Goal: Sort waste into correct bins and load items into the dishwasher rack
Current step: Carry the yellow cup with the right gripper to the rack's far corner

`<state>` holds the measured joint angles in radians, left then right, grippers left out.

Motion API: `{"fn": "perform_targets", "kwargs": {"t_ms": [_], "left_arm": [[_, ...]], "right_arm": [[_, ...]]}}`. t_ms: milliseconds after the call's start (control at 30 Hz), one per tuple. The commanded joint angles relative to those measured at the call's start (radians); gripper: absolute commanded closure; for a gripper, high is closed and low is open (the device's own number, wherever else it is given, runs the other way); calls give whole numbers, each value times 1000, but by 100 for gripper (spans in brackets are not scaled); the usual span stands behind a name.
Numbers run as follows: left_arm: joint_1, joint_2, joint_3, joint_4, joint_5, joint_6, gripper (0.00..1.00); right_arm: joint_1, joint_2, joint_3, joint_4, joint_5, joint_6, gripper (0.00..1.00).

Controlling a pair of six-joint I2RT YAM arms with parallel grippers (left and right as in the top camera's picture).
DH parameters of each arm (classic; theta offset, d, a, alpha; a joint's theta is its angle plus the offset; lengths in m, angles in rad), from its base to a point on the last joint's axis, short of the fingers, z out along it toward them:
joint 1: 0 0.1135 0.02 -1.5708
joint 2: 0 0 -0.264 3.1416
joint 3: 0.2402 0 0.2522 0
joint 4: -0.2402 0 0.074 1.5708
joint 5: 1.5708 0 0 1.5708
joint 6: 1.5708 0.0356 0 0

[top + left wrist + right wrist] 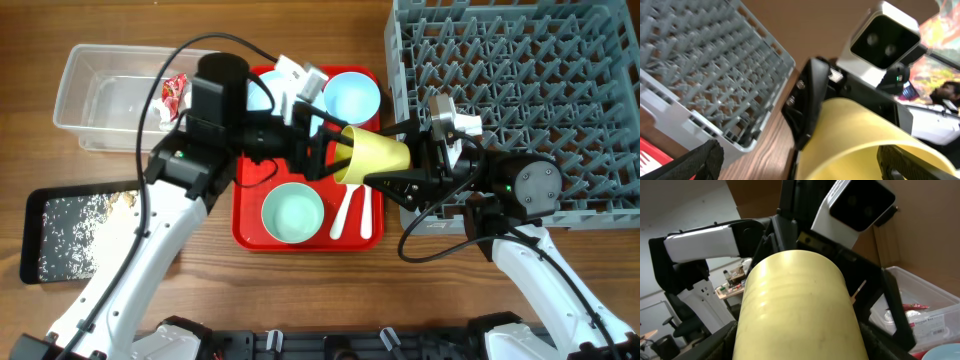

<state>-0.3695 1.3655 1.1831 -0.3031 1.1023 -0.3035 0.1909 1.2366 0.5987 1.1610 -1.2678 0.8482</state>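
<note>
The yellow cup [365,152] hangs on its side above the right half of the red serving tray [245,225], clamped between the right gripper's [392,158] fingers. The left gripper [328,152], above the tray's middle at the cup's mouth, is spread wide.

Nothing legible but the words "Storage Box" is showing in any view. A white label [929,326] on the tub's outer side is carrying rows of fine print, which are blurring out in the right wrist view. From overhead, the wrapper [175,93] is showing pale marks on red, too small to read as letters or a brand.
</note>
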Motion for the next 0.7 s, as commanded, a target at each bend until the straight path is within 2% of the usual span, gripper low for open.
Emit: {"fn": "perform_targets", "kwargs": {"t_ms": [0,167,300,467,600,667], "left_arm": [[79,-4,12,19,11,-43,0],[197,-32,12,4,11,-45,0],[269,-55,12,-50,6,-41,0],[282,-59,12,-163,-69,34,0],[282,-59,12,-257,-146,96,0],[282,-58,12,-288,-185,100,0]], "right_arm": [[-27,8,17,5,-9,-7,41],[-117,8,38,-28,-14,11,41],[-195,10,118,-172,-49,-42,40],[-264,22,278,-577,-2,-278,42],[-288,40,415,-954,195,-489,44],[-288,56,478,-1089,309,-563,45]]}}
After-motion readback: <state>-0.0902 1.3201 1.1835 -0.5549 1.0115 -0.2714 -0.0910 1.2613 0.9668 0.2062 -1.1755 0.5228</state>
